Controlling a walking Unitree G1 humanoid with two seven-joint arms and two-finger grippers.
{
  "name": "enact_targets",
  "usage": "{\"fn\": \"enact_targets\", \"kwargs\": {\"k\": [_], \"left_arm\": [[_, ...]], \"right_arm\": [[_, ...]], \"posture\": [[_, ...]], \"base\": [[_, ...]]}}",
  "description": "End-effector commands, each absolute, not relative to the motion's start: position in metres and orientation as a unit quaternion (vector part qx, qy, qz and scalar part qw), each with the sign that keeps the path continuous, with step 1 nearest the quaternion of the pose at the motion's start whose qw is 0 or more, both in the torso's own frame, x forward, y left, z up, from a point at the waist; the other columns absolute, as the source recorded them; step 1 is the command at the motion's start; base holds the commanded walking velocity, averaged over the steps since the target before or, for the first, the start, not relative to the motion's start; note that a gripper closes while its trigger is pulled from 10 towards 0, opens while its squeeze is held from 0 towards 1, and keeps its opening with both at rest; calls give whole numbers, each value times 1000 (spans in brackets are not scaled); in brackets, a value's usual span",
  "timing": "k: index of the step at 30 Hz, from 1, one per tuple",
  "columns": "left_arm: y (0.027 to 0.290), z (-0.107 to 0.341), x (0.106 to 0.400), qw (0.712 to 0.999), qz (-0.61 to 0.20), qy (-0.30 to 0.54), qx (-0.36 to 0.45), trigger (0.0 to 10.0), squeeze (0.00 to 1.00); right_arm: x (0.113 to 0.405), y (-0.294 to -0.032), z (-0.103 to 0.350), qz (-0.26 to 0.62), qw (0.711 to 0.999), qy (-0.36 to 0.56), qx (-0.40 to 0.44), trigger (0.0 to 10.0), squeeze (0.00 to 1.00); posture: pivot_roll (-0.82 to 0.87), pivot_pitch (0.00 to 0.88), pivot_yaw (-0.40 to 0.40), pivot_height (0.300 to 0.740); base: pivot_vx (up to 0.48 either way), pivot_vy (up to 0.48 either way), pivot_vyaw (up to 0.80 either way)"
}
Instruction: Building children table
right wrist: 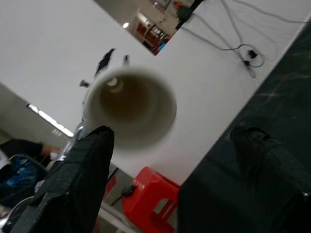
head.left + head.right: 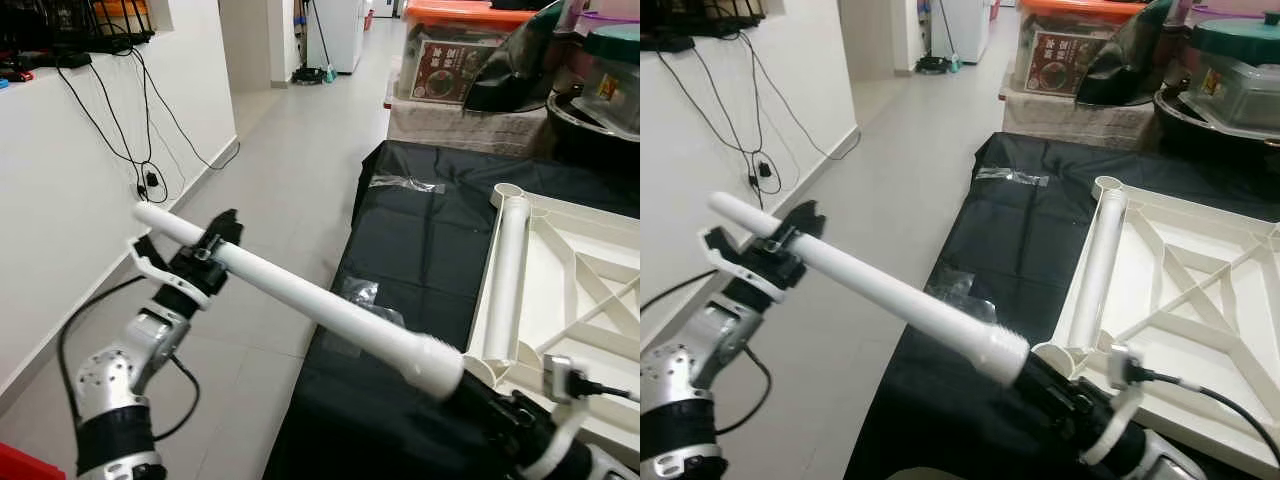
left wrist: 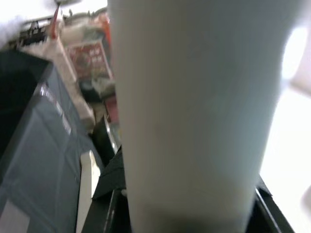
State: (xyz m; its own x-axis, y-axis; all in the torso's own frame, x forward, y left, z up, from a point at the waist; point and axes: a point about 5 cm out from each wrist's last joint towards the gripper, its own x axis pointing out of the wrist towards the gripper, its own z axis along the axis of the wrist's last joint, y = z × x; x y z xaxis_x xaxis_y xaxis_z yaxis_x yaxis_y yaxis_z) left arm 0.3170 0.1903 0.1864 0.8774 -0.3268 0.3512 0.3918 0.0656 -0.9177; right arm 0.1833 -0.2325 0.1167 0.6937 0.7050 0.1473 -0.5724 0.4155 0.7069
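A long white tube [image 2: 310, 302], a table leg, hangs level over the floor and the table's front left corner. My left gripper [image 2: 215, 250] is shut on it near its far end, and the left wrist view looks along the tube [image 3: 194, 116]. Its ribbed hollow end [image 1: 129, 107] points at my right gripper [image 2: 478, 392], which stands open with one finger [image 1: 82, 165] on either side of it. The white tabletop [image 2: 580, 290] lies upside down on the black cloth [image 2: 420, 250]. Another white leg [image 2: 507, 270] lies along its left edge.
Clear plastic wrappers [image 2: 405, 184] lie on the black cloth. Storage boxes [image 2: 450, 55] and a dark pot [image 2: 590, 120] crowd the far end. A white wall with hanging cables [image 2: 150, 180] runs along the left, with bare floor [image 2: 290, 170] between. A red stool [image 1: 150, 199] stands low by the wall.
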Motion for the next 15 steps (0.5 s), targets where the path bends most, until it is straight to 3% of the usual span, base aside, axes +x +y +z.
{"fn": "enact_targets", "kwargs": {"k": [1, 3, 5, 8, 9, 10, 15], "left_arm": [[197, 188, 320, 741, -243, -33, -625, 0, 0], [197, 188, 320, 741, -243, -33, -625, 0, 0], [203, 200, 325, 762, -259, -38, -593, 0, 0], [203, 205, 327, 766, -265, -41, -584, 0, 0], [202, 216, 331, 774, -284, -46, -564, 4157, 0], [199, 228, 336, 778, -305, -52, -547, 10000, 0], [181, 272, 354, 782, -374, -77, -493, 10000, 0]], "right_arm": [[183, -242, 110, 361, 849, 92, 376, 10000, 0], [183, -242, 110, 361, 849, 92, 376, 10000, 0], [195, -266, 104, 274, 890, 76, 356, 10000, 0], [199, -273, 105, 250, 899, 66, 353, 10000, 0], [207, -280, 112, 221, 912, 42, 344, 10000, 0], [217, -286, 120, 194, 920, 16, 339, 10000, 0], [243, -283, 163, 194, 927, -67, 315, 10000, 0]], "posture": [[65, 0, -59, 740], [65, 0, -59, 740], [65, 0, -59, 740], [65, 0, -59, 740], [69, 0, -59, 740], [67, 0, -57, 740], [70, 0, -52, 740]], "base": [[0, 0, 0], [0, 0, 0], [0, 0, 0], [0, 0, 0], [0, 0, 0], [0, 0, 0], [0, 0, 0]]}}
